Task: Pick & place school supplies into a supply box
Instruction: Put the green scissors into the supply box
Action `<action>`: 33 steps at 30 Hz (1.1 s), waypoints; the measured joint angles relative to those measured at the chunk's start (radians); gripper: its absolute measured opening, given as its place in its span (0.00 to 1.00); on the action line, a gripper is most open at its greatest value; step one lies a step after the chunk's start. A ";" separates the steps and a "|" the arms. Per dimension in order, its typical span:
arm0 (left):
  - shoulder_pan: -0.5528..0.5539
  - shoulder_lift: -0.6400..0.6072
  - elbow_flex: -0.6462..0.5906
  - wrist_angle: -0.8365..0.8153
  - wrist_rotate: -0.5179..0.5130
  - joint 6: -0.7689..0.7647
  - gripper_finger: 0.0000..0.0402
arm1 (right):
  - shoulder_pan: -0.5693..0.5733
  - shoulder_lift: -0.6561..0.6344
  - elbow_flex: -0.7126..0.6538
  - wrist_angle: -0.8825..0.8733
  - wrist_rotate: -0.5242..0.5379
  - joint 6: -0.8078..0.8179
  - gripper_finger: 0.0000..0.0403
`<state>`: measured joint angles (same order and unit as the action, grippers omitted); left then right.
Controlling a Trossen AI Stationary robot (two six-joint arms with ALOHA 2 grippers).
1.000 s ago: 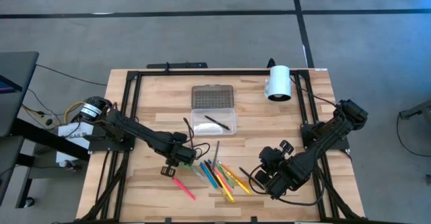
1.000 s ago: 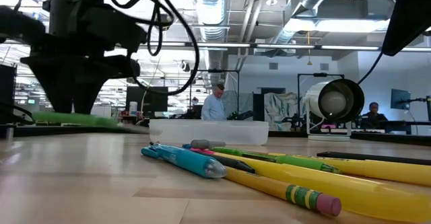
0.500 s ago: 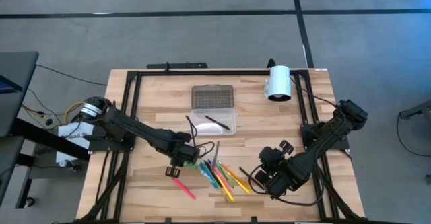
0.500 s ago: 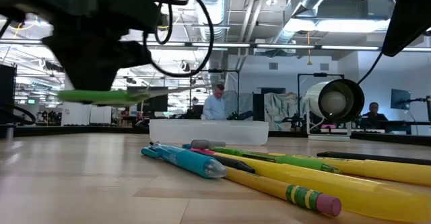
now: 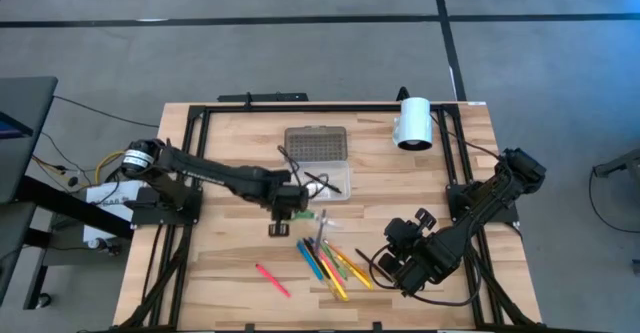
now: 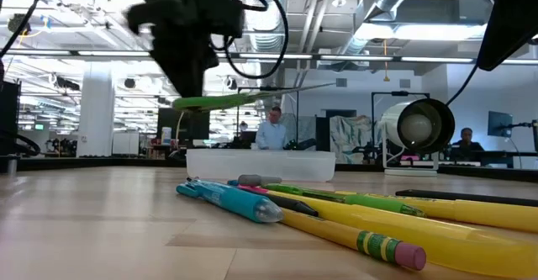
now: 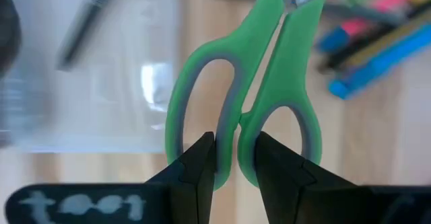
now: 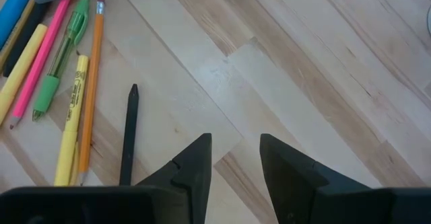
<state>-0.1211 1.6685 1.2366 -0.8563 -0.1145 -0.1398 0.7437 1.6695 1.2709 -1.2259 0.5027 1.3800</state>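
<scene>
**Scissors lifted clear and carried to the box edge**

Up off the worktop (image 5: 230, 273) and away from the pen pile within the last second. Now held in the left claw (image 5: 291, 201), clenched on the two handle loops of the green-handled scissors (image 7: 241, 89), blades pointing right, roughly level in the low view. Moved far and right, from beside the pink pen (image 5: 272, 279) to just at the near edge of the open supply box (image 5: 340, 188), above the worktop. Already inside the box: one dark pen. Lid (image 5: 316, 142) lying just beyond. Still loose, near and to the right: coloured pens and pencils (image 5: 330, 261). Probably next: a short shift over the box, then release. Right claw (image 5: 405, 263) waiting near right, parted, grasping nothing.
</scene>
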 joint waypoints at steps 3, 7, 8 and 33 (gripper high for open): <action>0.062 -0.001 0.011 0.010 -0.052 0.035 0.21 | 0.000 0.000 0.000 0.001 0.017 0.000 0.30; 0.144 -0.001 0.011 0.066 -0.078 0.080 0.21 | 0.000 0.000 0.000 0.003 0.023 0.000 0.30; 0.160 0.000 0.011 0.086 -0.077 0.095 0.21 | 0.000 0.000 0.000 0.003 0.023 0.000 0.30; 0.288 0.002 -0.129 0.334 -0.122 0.360 0.21 | -0.048 0.000 0.000 0.024 0.024 -0.027 0.30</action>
<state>0.1672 1.6707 1.1072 -0.5220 -0.2367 0.2199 0.6957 1.6699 1.2709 -1.2022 0.5265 1.3533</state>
